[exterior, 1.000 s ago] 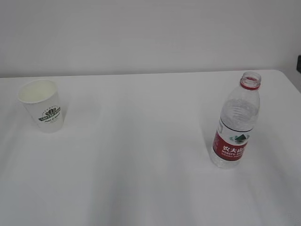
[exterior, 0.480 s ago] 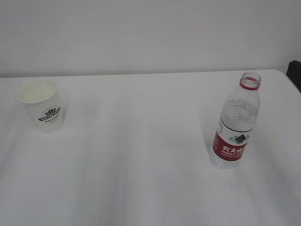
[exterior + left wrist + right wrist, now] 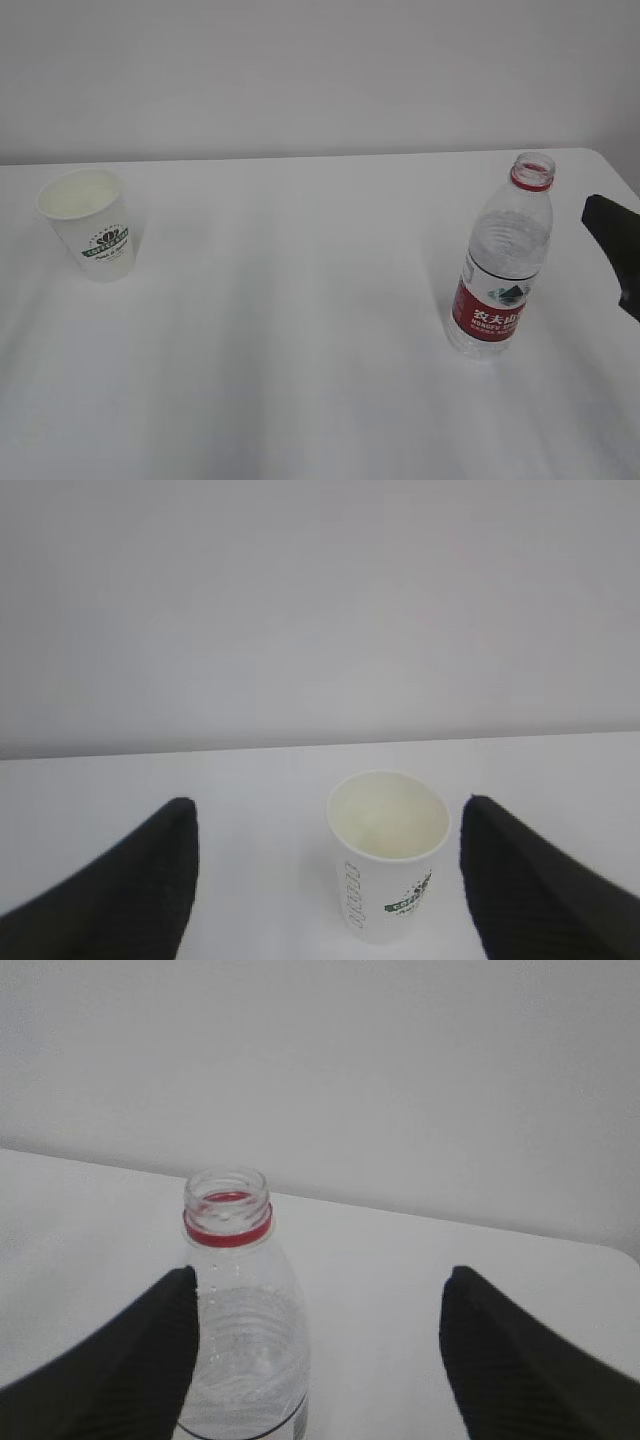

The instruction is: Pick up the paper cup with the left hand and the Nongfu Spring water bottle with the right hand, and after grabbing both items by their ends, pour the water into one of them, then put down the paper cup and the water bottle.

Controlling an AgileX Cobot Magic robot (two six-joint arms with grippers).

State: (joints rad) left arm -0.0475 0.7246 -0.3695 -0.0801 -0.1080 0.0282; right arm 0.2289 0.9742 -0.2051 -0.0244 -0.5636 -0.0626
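The paper cup [image 3: 90, 225] stands upright at the table's left, white with a green logo and nothing inside. In the left wrist view the paper cup [image 3: 388, 865] sits ahead of my left gripper [image 3: 327, 808], which is open, and closer to its right finger [image 3: 530, 880]. The Nongfu Spring water bottle [image 3: 503, 262] stands upright at the right, uncapped, with clear water inside. My right gripper [image 3: 320, 1275] is open, and the bottle [image 3: 243, 1310] is just beside its left finger [image 3: 120, 1370]. Only one black fingertip [image 3: 615, 245] shows in the exterior view, right of the bottle.
The white table [image 3: 300, 330] meets a plain white wall behind. Its far right corner [image 3: 600, 155] lies behind and to the right of the bottle.
My right gripper has slid into the exterior view from the right edge, moving left toward the bottle. The cup and bottle have not moved.
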